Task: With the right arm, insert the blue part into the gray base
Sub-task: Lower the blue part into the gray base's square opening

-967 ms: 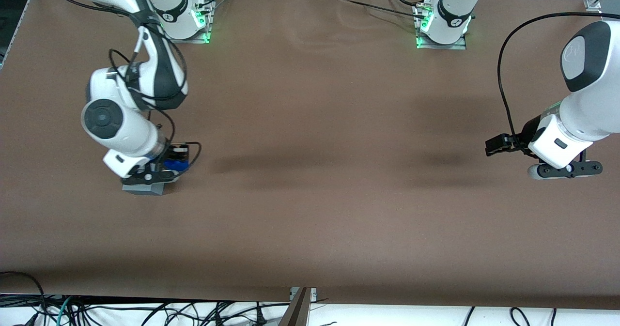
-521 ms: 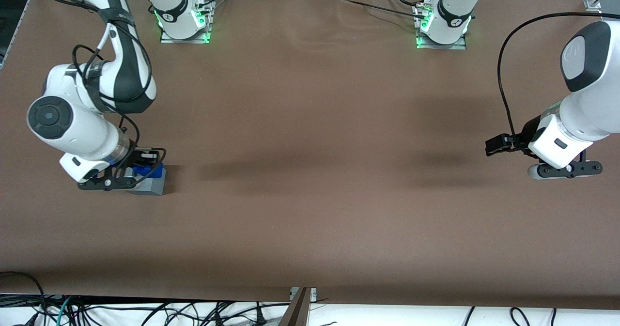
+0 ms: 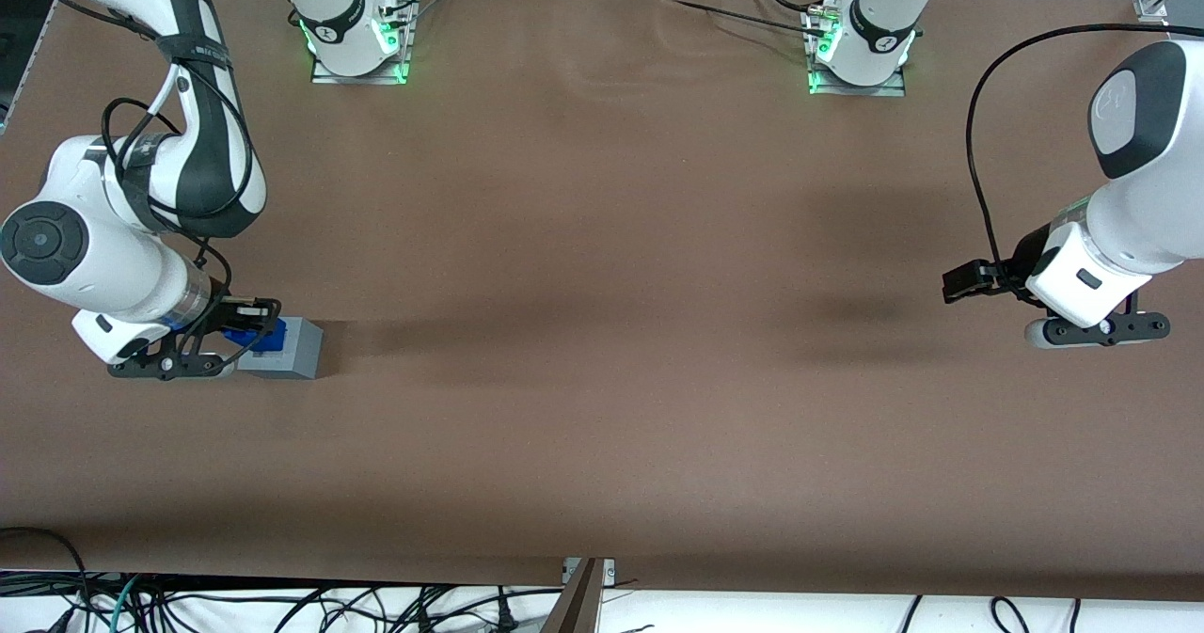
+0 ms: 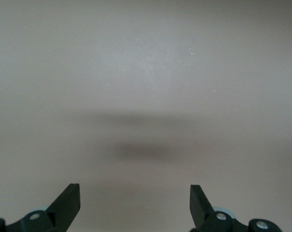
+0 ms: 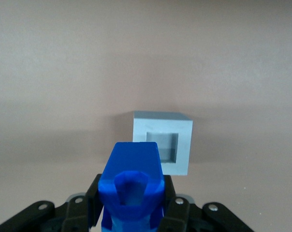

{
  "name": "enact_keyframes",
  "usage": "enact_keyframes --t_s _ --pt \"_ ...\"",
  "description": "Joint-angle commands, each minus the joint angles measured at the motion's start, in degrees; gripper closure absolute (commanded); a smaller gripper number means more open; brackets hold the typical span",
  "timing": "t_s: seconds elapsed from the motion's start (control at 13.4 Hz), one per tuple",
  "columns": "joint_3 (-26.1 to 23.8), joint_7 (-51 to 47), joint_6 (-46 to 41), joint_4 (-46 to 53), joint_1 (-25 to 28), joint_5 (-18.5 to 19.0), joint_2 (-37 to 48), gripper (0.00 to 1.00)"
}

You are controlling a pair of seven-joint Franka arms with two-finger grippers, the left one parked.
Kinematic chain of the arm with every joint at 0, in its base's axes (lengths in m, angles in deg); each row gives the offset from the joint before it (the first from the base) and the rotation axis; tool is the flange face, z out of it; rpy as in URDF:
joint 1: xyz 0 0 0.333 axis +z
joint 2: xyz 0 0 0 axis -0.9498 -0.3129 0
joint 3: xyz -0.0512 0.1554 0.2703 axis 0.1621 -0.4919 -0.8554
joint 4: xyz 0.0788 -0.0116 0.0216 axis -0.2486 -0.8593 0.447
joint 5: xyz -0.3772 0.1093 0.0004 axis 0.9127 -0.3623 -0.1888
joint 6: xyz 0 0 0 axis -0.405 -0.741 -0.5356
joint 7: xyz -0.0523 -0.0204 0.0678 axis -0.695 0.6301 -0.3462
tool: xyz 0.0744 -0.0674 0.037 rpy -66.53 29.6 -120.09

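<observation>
The gray base stands on the brown table toward the working arm's end; in the right wrist view it shows its square recess. My right gripper is shut on the blue part and holds it well above the table, close beside the base on the side away from the parked arm. In the right wrist view the blue part sits between the black fingers, with the base ahead of it and a little to one side. The part is outside the recess.
The two arm bases with green lights stand at the table edge farthest from the front camera. The parked arm hangs over its end of the table. Cables lie below the near table edge.
My right arm has swung sideways away from the parked arm, carrying the blue part from over the gray base to a spot beside it. The base has stayed in place.
</observation>
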Motion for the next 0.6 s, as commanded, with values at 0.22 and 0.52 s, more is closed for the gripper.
enact_keyframes --t_s 0.22,0.52 --pt "-0.40 1.77 -0.37 6.23 -1.36 -3.74 -5.88 0.84" --pt "-0.49 5.63 1.57 6.14 -3.28 -4.18 -7.12 0.84"
